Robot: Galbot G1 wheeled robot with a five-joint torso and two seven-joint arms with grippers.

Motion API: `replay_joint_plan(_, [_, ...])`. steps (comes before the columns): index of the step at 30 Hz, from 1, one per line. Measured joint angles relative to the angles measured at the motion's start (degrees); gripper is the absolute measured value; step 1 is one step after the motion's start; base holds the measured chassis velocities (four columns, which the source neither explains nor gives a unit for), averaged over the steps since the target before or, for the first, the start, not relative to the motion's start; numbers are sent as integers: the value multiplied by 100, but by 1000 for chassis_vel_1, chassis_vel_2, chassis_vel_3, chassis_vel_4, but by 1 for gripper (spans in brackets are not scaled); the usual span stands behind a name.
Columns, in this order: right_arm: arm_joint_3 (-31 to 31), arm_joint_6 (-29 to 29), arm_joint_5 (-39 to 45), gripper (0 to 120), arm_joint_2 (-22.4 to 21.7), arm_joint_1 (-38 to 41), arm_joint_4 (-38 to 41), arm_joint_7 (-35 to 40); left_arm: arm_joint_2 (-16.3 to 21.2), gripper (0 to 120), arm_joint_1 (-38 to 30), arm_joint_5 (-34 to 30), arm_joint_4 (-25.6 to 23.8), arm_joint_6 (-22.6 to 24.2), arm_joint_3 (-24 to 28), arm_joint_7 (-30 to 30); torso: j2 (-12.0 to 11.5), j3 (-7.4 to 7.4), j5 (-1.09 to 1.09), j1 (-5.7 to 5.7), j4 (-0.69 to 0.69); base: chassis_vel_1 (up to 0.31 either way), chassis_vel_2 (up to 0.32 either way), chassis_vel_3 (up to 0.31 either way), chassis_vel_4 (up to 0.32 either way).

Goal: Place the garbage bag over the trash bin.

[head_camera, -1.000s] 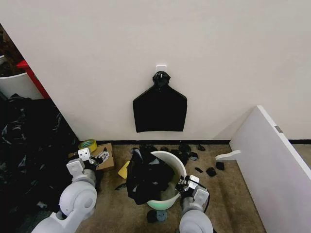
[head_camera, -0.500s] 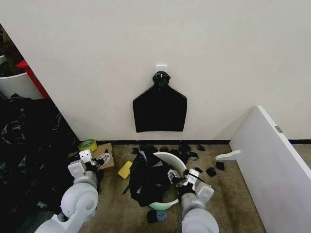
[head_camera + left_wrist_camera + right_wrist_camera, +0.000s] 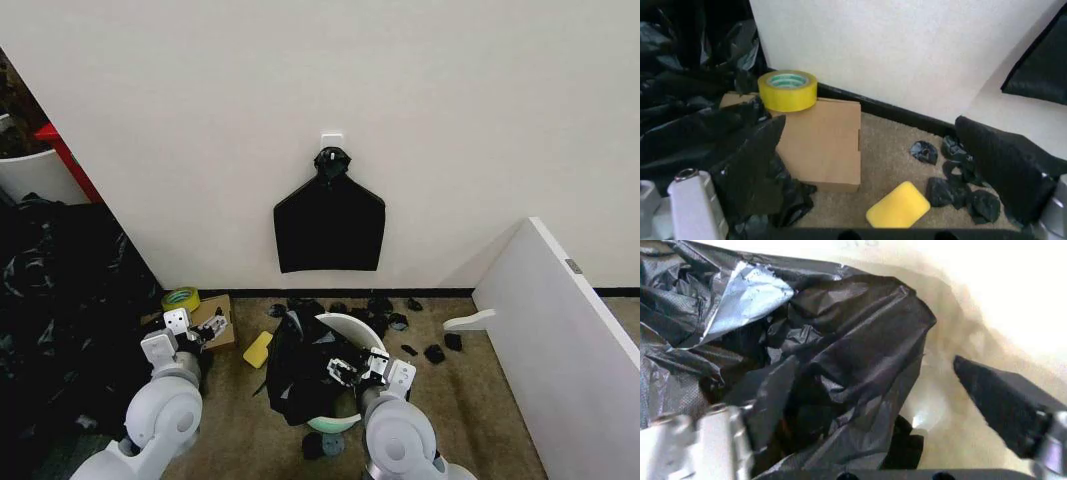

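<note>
Head view puts your right gripper [image 3: 345,368] over the mouth of the trash bin [image 3: 366,336], reaching in toward the garbage bag [image 3: 300,370]. The bag is bunched over the bin's left half and spills down its left outer side, while the far and right parts of the rim are bare white, so the bag is not yet spread around the opening. In the right wrist view the fingers stand spread wide with crumpled black plastic [image 3: 840,375] between and below them and the pale inner wall [image 3: 987,320] behind; nothing is pinched. That pose looks to me like a reach for a fold to pull rightward.

Your left gripper [image 3: 205,327] hangs well left of the bin above the cardboard box [image 3: 823,137]; its fingers are apart and empty.

Mind the clutter: a yellow tape roll [image 3: 787,90] on the box, a yellow sponge [image 3: 898,211] just left of the bin, black scraps [image 3: 385,305] along the far wall, a black heap [image 3: 60,300] at left, and a leaning white panel [image 3: 560,340] at right.
</note>
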Motion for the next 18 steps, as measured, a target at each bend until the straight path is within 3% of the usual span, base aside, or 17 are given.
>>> replay_joint_plan(3, [7,-24,25,77,46,-18,-31,-21,-17,100,3,0,0,0,10,-2,0,0,0,0,0,0,0,0,0])
replay_joint_plan(6, [8,-59,26,62,129,-47,-67,-24,-18,100,13,4,-14,0,14,-4,0,0,0,0,0,0,0,0,0])
replay_joint_plan(8, [7,-65,18,60,148,-53,-89,-24,-14,100,13,5,-21,0,13,-5,0,0,0,0,0,0,0,0,0])
replay_joint_plan(18, [-40,-68,-120,22,168,-77,-163,-60,-42,100,62,16,-82,2,0,-11,0,0,1,0,0,0,0,0,0])
